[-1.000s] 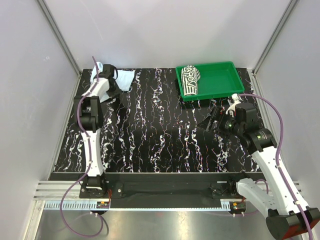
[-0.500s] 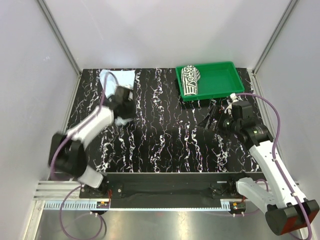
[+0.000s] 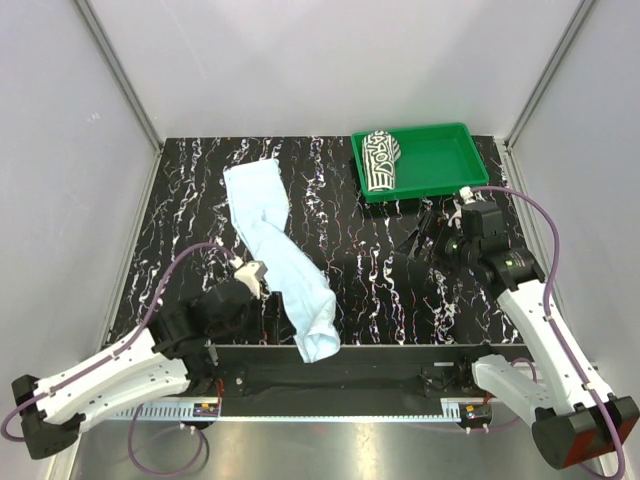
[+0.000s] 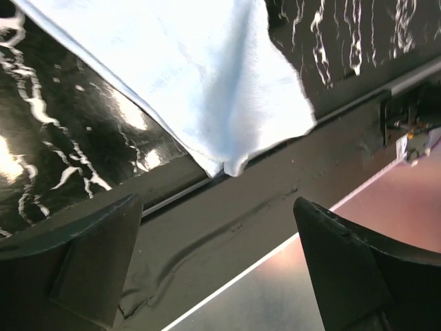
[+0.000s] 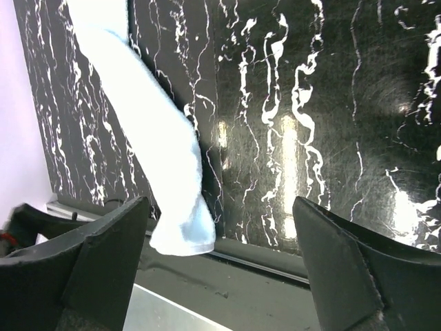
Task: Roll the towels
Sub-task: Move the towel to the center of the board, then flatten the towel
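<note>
Both the left gripper [image 4: 219, 241], at 7 o'clock, and the right gripper [image 5: 220, 238], at 3 o'clock, gape empty; the pale blue towel [image 3: 278, 258], stretched from 11 to 6 o'clock, is probably best flattened, then rolled tightly from its overhanging near end.

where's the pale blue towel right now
In the top view the pale blue towel lies diagonally across the left half of the table, its near end reaching the near edge beside the left gripper.
</note>
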Robot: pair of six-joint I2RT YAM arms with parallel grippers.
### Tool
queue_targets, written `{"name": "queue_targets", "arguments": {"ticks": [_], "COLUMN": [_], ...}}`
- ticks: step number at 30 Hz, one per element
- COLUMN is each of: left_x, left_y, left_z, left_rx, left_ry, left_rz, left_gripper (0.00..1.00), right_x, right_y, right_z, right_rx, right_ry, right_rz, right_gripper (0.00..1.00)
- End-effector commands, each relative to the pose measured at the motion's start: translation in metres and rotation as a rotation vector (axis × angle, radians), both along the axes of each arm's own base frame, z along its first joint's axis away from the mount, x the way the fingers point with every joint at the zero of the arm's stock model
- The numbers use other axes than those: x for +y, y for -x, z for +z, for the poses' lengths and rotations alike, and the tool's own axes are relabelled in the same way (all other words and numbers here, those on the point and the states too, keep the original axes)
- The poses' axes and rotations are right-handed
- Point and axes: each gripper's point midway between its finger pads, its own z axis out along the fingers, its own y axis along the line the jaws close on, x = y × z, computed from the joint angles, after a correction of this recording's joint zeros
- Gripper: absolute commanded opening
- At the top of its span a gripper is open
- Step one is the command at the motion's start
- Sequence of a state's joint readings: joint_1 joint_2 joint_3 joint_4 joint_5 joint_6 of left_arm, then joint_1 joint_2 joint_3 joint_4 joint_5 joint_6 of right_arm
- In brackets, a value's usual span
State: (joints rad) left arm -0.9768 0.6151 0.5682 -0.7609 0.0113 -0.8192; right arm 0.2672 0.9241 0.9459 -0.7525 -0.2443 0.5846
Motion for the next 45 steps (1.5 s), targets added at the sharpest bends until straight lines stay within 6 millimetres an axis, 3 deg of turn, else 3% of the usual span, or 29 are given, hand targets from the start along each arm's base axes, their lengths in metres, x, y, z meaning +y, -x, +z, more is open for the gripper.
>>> {"name": "queue_targets", "arguments": {"ticks": [1, 2, 5, 6, 9, 11, 12, 13, 16, 21, 23, 24, 25, 30, 34, 39, 45], "left_x": [0.003, -0.003, 0.002, 0.003, 0.022, 0.033, 0.037, 0.038, 0.058, 0.066, 0.07, 0.07, 0.075, 0.078, 0.081, 0.08, 0.079], "left_y": [-0.02, -0.026, -0.041, -0.048, -0.071, -0.086, -0.092, -0.092, -0.103, -0.113, -0.119, -0.122, -0.126, -0.133, -0.137, -0.139, -0.139], "left_z": [0.024, 0.047, 0.06, 0.082, 0.094, 0.095, 0.093, 0.091, 0.08, 0.083, 0.081, 0.081, 0.08, 0.083, 0.082, 0.079, 0.081], "left_rx": [-0.071, -0.103, -0.149, -0.205, -0.274, -0.264, -0.28, -0.262, -0.26, -0.284, -0.281, -0.285, -0.284, -0.303, -0.309, -0.319, -0.326], "left_ry": [0.003, 0.029, -0.094, -0.11, -0.224, -0.212, -0.208, -0.184, -0.191, -0.192, -0.204, -0.193, -0.198, -0.163, -0.166, -0.156, -0.148], "left_rz": [0.096, 0.095, 0.088, 0.076, 0.107, 0.146, 0.14, 0.125, 0.177, 0.211, 0.227, 0.228, 0.251, 0.251, 0.262, 0.261, 0.254], "left_gripper": [0.99, 0.99, 0.99, 0.99, 0.99, 0.99, 0.99, 0.99, 0.99, 0.99, 0.99, 0.99, 0.99, 0.99, 0.99, 0.99, 0.99], "right_x": [0.013, 0.026, 0.045, 0.065, 0.11, 0.136, 0.153, 0.166, 0.19, 0.227, 0.242, 0.245, 0.255, 0.266, 0.25, 0.251, 0.251], "right_y": [-0.003, 0.004, 0.017, 0.031, 0.059, 0.077, 0.095, 0.1, 0.12, 0.139, 0.144, 0.146, 0.15, 0.159, 0.166, 0.171, 0.171], "right_z": [0.007, 0.006, -0.002, -0.004, -0.028, -0.036, -0.052, -0.05, -0.067, -0.085, -0.083, -0.095, -0.088, -0.111, -0.126, -0.147, -0.17], "right_rx": [-0.026, -0.025, -0.007, -0.008, 0.026, 0.035, 0.057, 0.052, 0.081, 0.113, 0.109, 0.126, 0.122, 0.169, 0.189, 0.219, 0.243], "right_ry": [-0.021, -0.017, 0.031, 0.036, 0.089, 0.12, 0.171, 0.171, 0.216, 0.19, 0.193, 0.229, 0.22, 0.301, 0.426, 0.45, 0.494], "right_rz": [0.035, 0.083, 0.106, 0.147, 0.226, 0.276, 0.311, 0.325, 0.345, 0.388, 0.419, 0.423, 0.437, 0.437, 0.398, 0.406, 0.39], "right_gripper": [0.91, 0.9, 0.87, 0.85, 0.79, 0.8, 0.8, 0.81, 0.82, 0.82, 0.82, 0.82, 0.82, 0.82, 0.82, 0.81, 0.73]}}
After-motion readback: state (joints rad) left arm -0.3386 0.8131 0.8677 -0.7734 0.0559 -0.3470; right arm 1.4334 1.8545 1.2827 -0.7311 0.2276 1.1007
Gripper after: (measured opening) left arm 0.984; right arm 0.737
